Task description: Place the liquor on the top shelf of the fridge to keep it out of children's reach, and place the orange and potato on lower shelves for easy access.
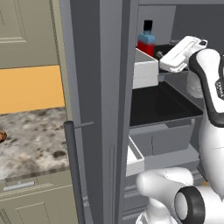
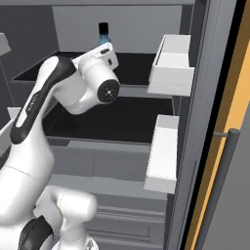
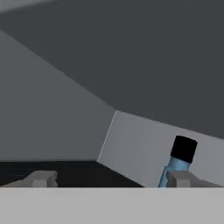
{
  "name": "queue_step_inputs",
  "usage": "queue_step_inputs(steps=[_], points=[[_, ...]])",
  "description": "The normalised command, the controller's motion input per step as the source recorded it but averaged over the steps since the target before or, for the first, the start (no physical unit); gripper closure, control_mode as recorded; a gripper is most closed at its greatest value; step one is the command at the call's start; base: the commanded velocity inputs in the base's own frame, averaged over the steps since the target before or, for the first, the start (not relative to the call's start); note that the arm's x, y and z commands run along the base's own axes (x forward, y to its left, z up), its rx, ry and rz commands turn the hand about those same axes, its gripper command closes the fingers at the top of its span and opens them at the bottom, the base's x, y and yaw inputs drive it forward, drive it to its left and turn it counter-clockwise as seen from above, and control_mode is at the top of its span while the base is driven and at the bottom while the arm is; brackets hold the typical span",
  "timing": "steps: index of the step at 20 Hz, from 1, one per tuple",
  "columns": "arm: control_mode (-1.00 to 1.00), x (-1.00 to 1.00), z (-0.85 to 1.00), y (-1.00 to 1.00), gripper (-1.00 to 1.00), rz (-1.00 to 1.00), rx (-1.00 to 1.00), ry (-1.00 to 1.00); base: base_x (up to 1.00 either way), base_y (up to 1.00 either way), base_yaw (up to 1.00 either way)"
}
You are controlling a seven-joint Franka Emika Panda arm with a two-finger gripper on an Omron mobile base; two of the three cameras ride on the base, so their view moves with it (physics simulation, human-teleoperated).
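Observation:
The liquor (image 1: 147,39), a red bottle with a light blue shoulder and black cap, stands upright at the back of the fridge's top shelf (image 2: 136,61). It also appears in the right base view as the liquor (image 2: 103,32). In the hand view, the liquor (image 3: 180,158) rises just behind my right fingertip (image 3: 178,178). My gripper (image 3: 110,179) is open and holds nothing, a little in front of the bottle. A reddish-brown lump, seemingly the potato (image 1: 1,136), lies on the counter, cut off by the left edge. The orange is out of view.
The fridge door (image 1: 96,87) stands open, its bar handle (image 1: 74,170) toward me. White door bins (image 2: 171,66) (image 2: 163,154) hang on the door's inside. A dark lower shelf (image 1: 162,105) lies under the top one, with drawers below. A speckled counter (image 1: 35,140) is to the left.

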Motion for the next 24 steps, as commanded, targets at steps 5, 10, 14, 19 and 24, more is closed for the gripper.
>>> queue_step_inputs(steps=[5, 10, 14, 19, 24], points=[[-1.00, -1.00, -0.38, -0.23, -1.00, 0.00, -0.12, 0.30, 0.00, 0.00, 0.00], [-1.00, -0.94, -0.43, -0.02, -1.00, 0.00, -0.16, 0.36, 0.00, 0.00, 0.00], [-1.00, -0.75, -0.33, 0.02, -1.00, 0.00, -0.19, 0.37, 0.00, 0.00, 0.00], [-1.00, -0.57, -0.18, 0.06, -1.00, 0.00, -0.21, 0.40, 0.00, 0.00, 0.00], [1.00, -0.14, -0.05, 0.00, -1.00, 0.00, -0.04, 0.08, -0.75, 0.00, 0.01]])
